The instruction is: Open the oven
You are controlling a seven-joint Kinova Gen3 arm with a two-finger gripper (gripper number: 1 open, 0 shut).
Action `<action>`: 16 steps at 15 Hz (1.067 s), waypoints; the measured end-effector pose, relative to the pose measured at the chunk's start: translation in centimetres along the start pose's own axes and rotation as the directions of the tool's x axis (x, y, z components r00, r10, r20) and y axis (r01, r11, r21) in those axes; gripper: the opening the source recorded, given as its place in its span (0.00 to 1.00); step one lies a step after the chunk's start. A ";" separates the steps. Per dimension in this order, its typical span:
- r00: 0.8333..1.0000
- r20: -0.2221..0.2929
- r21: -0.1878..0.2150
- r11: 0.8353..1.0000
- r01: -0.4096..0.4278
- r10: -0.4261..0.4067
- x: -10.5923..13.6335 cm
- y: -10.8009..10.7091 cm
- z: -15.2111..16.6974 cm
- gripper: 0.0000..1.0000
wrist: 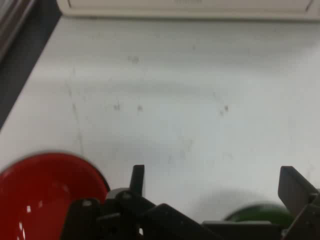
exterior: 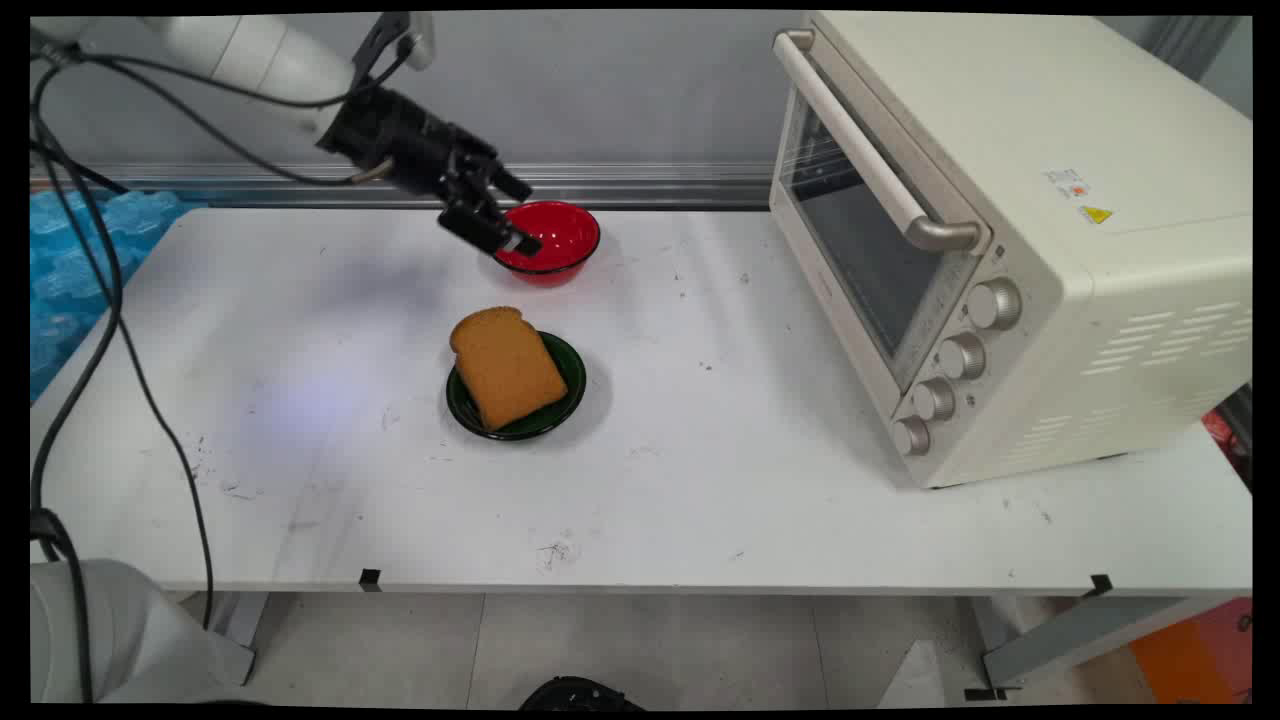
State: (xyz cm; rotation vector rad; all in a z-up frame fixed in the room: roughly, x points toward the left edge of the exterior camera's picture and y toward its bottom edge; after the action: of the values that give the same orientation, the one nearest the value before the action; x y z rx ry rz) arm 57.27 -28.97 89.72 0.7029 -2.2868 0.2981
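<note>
Black and two-fingered, our gripper (exterior: 515, 218) hangs in the main view above the table's far side with its fingers spread apart and nothing between them, its tips in front of the near-left rim of a red bowl (exterior: 552, 236). We cannot tell from here whether a finger touches that rim. Nearer the camera, apart from the bowl, sits a dark green plate (exterior: 564, 363) bearing a slice of brown toast (exterior: 508, 367) that overhangs the plate's far-left edge. A cream toaster oven (exterior: 1000, 240) stands at the right, door shut, on the white table (exterior: 750, 480). In the hand view we see the gripper (wrist: 212, 185) released, with bare tabletop between its fingers; the glossy red bowl (wrist: 40, 192) lies at lower left beside one finger, and the green plate's edge (wrist: 257, 211) peeps up near the other.
</note>
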 end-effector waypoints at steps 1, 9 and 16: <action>1.000 -0.006 0.000 1.000 0.001 -0.001 0.5 0.0 0.1 1.00; 0.997 -0.082 0.006 1.000 0.007 -0.007 6.4 -0.7 2.0 1.00; 0.987 -0.160 0.009 1.000 0.009 -0.008 11.5 -1.2 3.7 1.00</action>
State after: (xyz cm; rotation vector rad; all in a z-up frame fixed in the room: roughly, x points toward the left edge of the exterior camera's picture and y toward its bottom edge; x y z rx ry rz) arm 48.99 -36.07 95.11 0.6690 -2.1308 0.3493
